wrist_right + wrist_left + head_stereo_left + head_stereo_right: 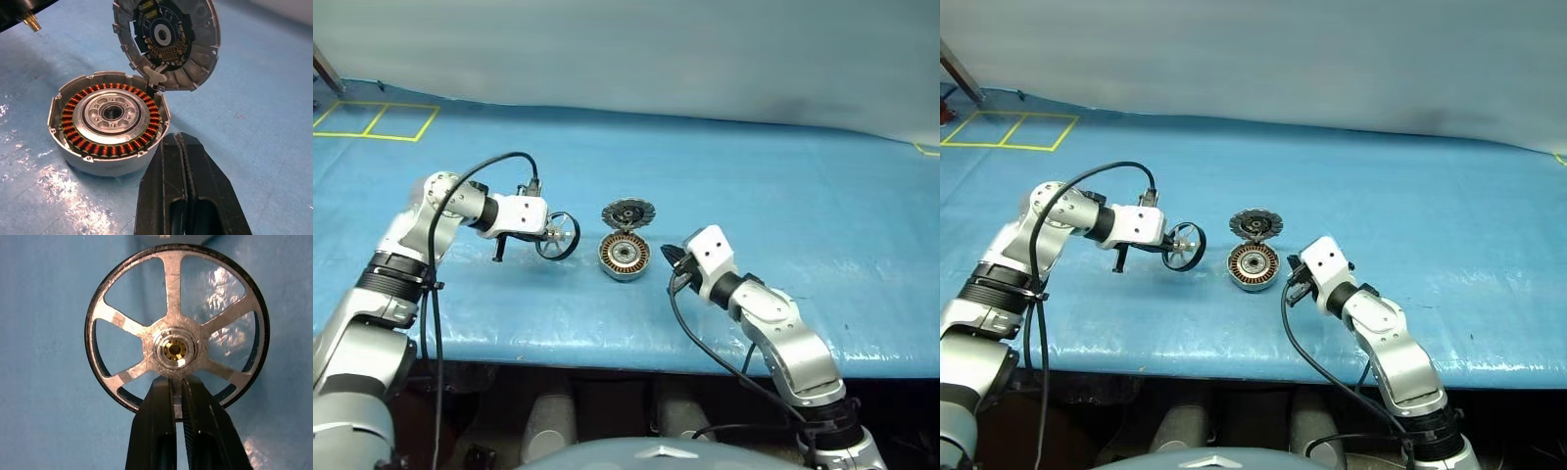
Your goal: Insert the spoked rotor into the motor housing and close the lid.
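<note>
My left gripper (551, 232) is shut on the spoked rotor (559, 236), a silver wheel with a dark rim and a brass hub (175, 350). It holds the rotor on edge above the blue table, left of the motor housing (624, 257). The two black fingers (155, 421) pinch one spoke near the hub. The housing is a round silver cup with copper windings (107, 117) around a silver hub. Its lid (168, 41) stands hinged open at the far side, its dark inner face toward me. My right gripper (183, 152) is shut and empty, just right of the housing.
A blue sheet covers the table (783, 196), whose front edge (636, 357) runs close below the arms. Yellow tape squares (377, 120) mark the far left corner. Black cables hang from both wrists.
</note>
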Tool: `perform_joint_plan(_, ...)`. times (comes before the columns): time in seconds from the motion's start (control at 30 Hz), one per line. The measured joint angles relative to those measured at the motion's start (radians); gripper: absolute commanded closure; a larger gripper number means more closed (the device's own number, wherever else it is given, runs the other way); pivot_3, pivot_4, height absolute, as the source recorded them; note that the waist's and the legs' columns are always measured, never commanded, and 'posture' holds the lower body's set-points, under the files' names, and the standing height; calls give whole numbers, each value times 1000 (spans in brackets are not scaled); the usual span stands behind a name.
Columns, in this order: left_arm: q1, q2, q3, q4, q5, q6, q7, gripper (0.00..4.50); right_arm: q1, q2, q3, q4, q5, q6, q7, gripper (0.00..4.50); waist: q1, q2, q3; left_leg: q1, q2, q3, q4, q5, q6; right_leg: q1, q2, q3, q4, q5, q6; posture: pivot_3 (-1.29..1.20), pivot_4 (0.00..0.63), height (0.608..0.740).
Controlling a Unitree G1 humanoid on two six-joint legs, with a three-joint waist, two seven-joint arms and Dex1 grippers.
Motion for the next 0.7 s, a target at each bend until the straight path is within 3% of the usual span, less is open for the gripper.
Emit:
perform_joint_plan(0.3, -34, -61, 0, 0, -118, 83, -134, 4418, 46, 41, -17, 34, 38, -76, 8, 4500, -3, 0, 0, 0, 0, 0, 0, 0, 0, 0, 0, 0, 0, 0, 0, 0, 150, 740)
perform_joint_plan(0.7, -97, -174, -28, 63, -131, 59, -195, 4418, 125, 42, -42, 129, 136, -216, 140, 4500, -2, 0, 0, 1, 0, 0, 0, 0, 0, 1, 0, 1, 0, 0, 0, 0, 150, 740)
